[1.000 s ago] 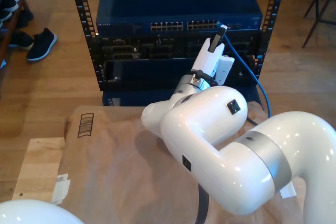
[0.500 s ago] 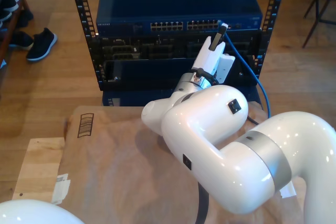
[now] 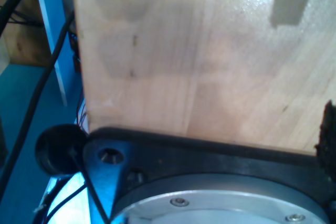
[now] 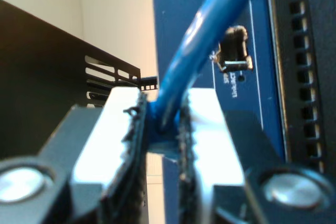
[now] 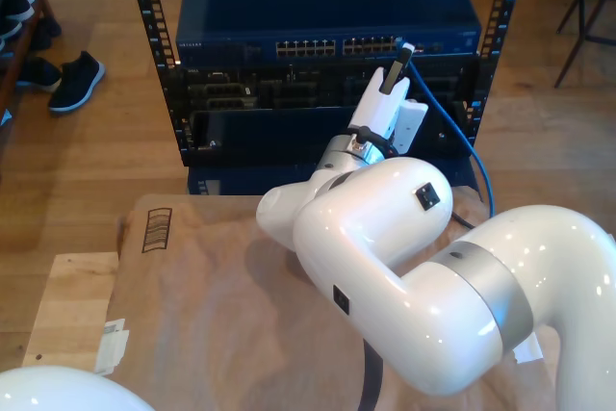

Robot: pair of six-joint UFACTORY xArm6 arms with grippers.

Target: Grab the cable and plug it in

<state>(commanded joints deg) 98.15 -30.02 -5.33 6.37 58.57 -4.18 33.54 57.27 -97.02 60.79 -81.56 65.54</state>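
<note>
My second hand (image 4: 163, 129) is clamped on the blue Ethernet cable (image 4: 210, 30), pads pressed to its sides, just in front of the network switch (image 5: 327, 21) in the rack. In the exterior view the cable's plug end (image 5: 408, 48) sits at the switch's port row (whether seated, I cannot tell), the cable trailing down toward that view's right. My first hand is open; its camera faces a wooden panel (image 3: 210, 56).

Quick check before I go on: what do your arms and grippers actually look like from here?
My second arm is glossy white with rounded joints, a grey metallic band and small black square marks. My second gripper has white fingers lined with black pads. At my first gripper's base I see a black housing over a silver bolted plate.
</note>
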